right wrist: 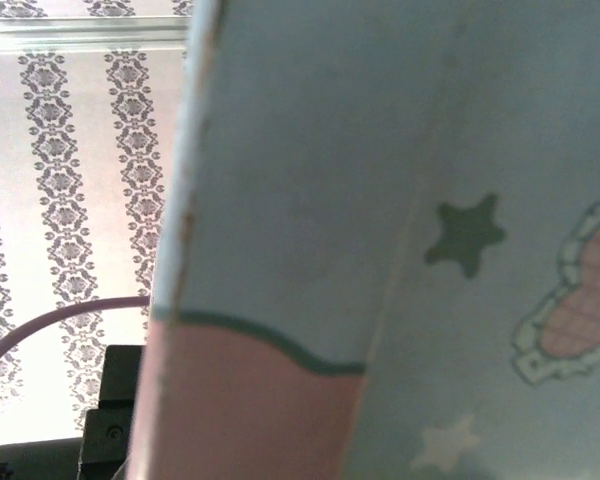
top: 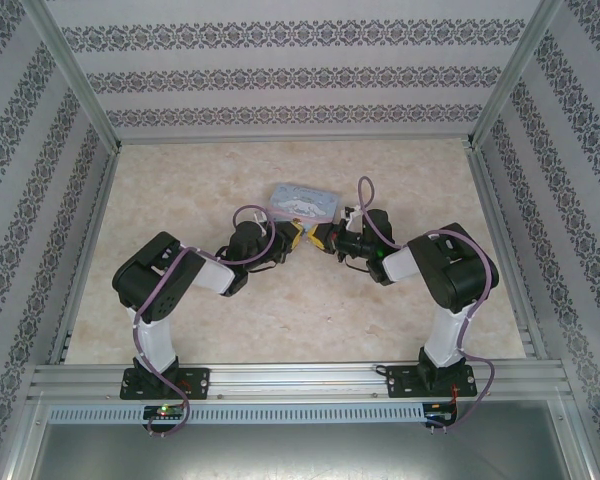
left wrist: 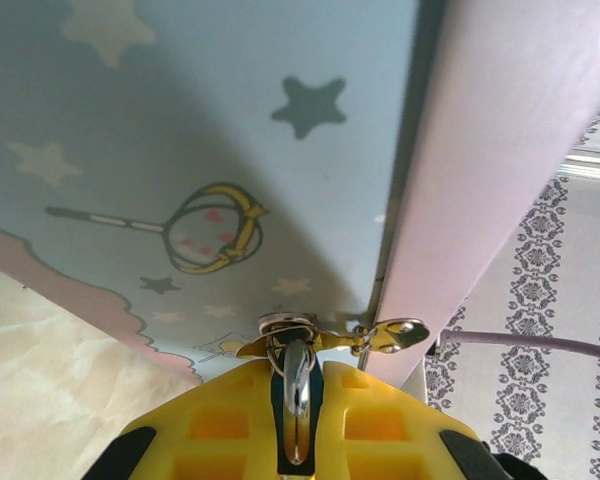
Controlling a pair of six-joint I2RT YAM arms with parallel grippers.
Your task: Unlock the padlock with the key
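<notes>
My left gripper has its yellow fingers shut on the small padlock, its silvery shackle seen edge-on. The shackle goes through the metal latch loop right against the front of the pale blue cartoon-printed tin box. The shiny piece to the right is part of the latch. The padlock is partly hidden. In the top view the left gripper and right gripper face each other just in front of the box. The right gripper's jaws are shut, close to the box wall.
The box stands mid-table on the marble-patterned top. Patterned walls close in the back and both sides. A purple cable loops beside the right wrist. A metal rail runs along the near edge.
</notes>
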